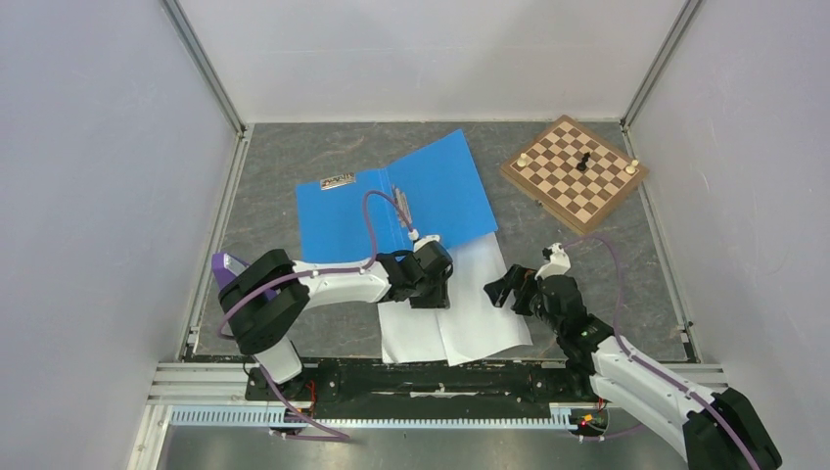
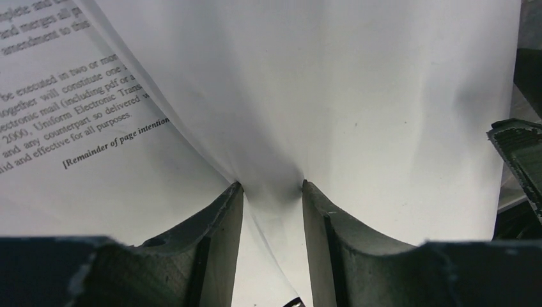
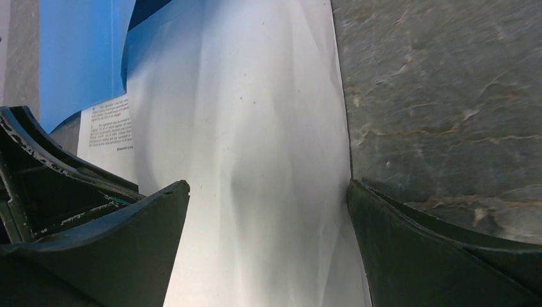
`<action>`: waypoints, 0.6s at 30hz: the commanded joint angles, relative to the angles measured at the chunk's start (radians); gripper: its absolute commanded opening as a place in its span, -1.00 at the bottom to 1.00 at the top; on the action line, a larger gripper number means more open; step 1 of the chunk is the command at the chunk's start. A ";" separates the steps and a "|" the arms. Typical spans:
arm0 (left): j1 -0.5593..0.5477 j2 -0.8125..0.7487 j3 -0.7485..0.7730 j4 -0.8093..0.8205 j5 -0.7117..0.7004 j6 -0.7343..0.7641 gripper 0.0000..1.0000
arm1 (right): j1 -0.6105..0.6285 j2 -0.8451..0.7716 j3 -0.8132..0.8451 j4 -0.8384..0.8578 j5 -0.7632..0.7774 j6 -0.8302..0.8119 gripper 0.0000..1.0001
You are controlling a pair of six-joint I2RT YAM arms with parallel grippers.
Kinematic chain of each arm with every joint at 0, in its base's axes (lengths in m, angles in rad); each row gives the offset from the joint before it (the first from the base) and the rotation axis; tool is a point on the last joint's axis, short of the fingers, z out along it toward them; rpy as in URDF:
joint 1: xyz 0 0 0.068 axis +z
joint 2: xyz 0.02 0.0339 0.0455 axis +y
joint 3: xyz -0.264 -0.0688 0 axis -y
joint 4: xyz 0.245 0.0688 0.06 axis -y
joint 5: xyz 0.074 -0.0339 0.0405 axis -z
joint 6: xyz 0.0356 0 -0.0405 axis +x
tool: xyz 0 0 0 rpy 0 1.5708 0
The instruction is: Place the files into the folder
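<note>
Two grippers meet at the files (image 1: pixel 468 315). The left gripper (image 2: pixel 270 187), jaws narrow, is down on the top sheet. The files touch the open folder (image 1: pixel 391 201) at its near edge. The right gripper (image 3: pixel 268 187), jaws wide, straddles their right edge.

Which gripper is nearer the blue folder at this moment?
Left. The left gripper is down on the files, right beside the near edge of the folder. The right gripper hangs further right, over the files' right edge, apart from the folder.
</note>
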 commanded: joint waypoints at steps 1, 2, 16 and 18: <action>-0.010 -0.039 -0.066 -0.162 0.015 0.048 -0.07 | 0.055 -0.025 -0.031 -0.219 0.009 0.054 0.96; -0.010 -0.051 -0.064 -0.173 0.014 0.057 -0.06 | 0.057 -0.034 -0.032 -0.231 0.022 0.052 0.96; 0.167 -0.369 -0.097 -0.403 -0.153 0.158 0.50 | 0.055 0.036 0.083 -0.294 0.170 -0.050 0.96; 0.224 -0.390 -0.146 -0.373 -0.132 0.179 0.60 | 0.054 0.056 0.099 -0.285 0.173 -0.080 0.96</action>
